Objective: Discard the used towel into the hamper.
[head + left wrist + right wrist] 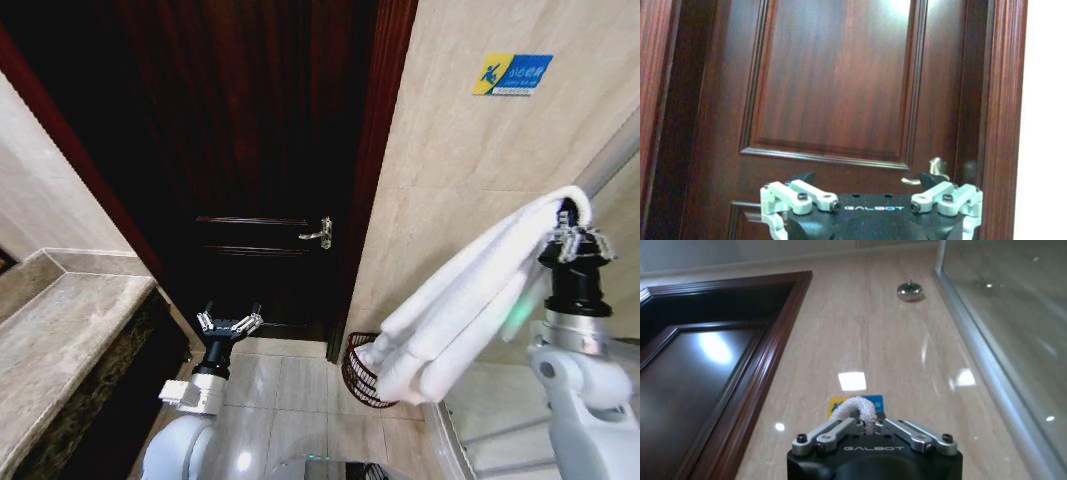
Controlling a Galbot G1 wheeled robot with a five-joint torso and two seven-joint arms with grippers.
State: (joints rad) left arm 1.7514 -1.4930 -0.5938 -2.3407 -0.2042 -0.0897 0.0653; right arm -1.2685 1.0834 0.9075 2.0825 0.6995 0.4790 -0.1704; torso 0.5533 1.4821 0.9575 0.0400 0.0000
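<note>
Overhead, right end effector pinching towel, hamper seemingly on tile, left end effector spread empty.

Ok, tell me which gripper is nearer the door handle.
Left. The left gripper hovers open just below the door handle; the right gripper, clamping the towel, is raised far across by the tiled wall.

White towel, reddish-brown open-weave hamper, dark mahogany door, perhaps beige marbled wall tiles.
</note>
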